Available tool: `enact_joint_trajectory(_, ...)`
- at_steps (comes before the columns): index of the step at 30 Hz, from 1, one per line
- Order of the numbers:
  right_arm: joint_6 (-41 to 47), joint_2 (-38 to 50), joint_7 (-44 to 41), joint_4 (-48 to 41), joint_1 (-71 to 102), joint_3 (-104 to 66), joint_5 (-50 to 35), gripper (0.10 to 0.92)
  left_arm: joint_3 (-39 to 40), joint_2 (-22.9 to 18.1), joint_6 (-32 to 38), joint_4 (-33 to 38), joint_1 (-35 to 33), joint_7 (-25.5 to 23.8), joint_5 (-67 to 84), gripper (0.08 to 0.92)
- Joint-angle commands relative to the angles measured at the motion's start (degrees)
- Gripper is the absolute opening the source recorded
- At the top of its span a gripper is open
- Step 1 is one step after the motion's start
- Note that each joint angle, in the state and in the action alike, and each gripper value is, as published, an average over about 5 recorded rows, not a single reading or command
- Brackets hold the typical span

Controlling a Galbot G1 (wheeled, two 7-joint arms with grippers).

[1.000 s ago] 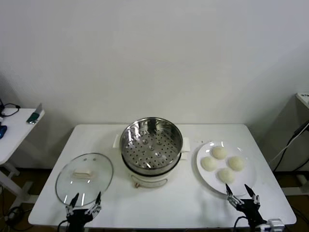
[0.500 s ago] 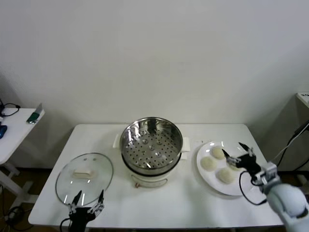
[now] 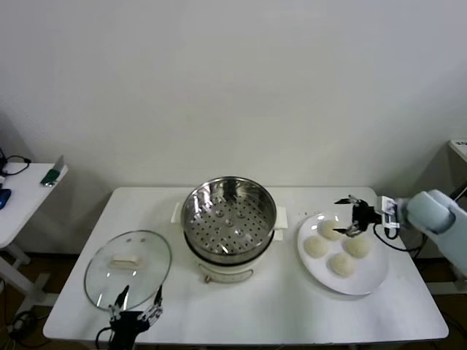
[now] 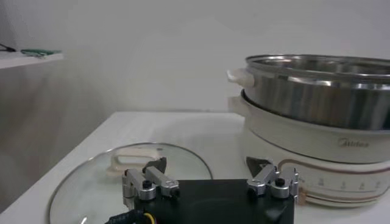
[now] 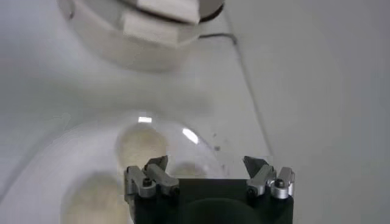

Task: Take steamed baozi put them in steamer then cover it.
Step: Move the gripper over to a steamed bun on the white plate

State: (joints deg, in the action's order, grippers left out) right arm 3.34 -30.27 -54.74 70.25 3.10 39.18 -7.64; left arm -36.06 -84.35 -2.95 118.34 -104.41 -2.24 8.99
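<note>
Beside the rear steamed baozi [image 3: 330,230], open right end effector [image 3: 349,216] above plate [image 3: 365,278]

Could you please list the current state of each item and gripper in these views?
Steamer: uncovered, tray empty.
Cover: off the steamer, lying flat on the table, handle up.
Steamed baozi: all four on the white plate.
Right gripper: jaws open, above the plate's far side, holding nothing.
Left gripper: jaws open, at the table's near edge by the cover, holding nothing.
</note>
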Motion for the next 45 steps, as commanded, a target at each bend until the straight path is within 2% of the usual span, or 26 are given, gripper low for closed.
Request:
enact_joint_trajectory(1, 2.6, -5.9, -8.5, -11.4, -18.1, 21.9, 0.8, 0.823, -0.3, 0.0, -0.1, -0.1, 0.2, -0.1, -0.1, 0.823)
enact_joint_trajectory(15, 3.2, -19.4, -5.7, -24.4, -10.8, 17.4, 3.0, 0.823, -0.5, -0.4, -0.3, -0.7, 0.0, -0.1, 0.0, 0.823)
enact_joint_trajectory(28, 1.0, -24.0, -3.6, -31.0, -9.2, 15.9, 5.9, 0.823, -0.5, -0.1, -0.2, -1.5, 0.3, 0.0, 0.2, 0.823)
enact_joint_trajectory(33, 0.6, -24.9, -3.7, -31.5, -8.8, 15.7, 5.6, 0.819, -0.6, 0.2, 0.0, -1.6, 0.1, 0.1, 0.3, 0.823)
enact_joint_trajectory(42, -0.2, -24.0, -5.1, -29.1, -10.6, 17.4, 6.0, 0.697, -0.4, -0.1, -0.2, -1.0, -0.1, 0.3, 0.3, 0.823)
enact_joint_trajectory(45, -0.8, -22.5, -5.9, -25.7, -13.2, 19.4, 5.8, 0.688, -0.3, -0.2, -0.3, -0.7, -0.1, 0.3, 0.3, 0.823)
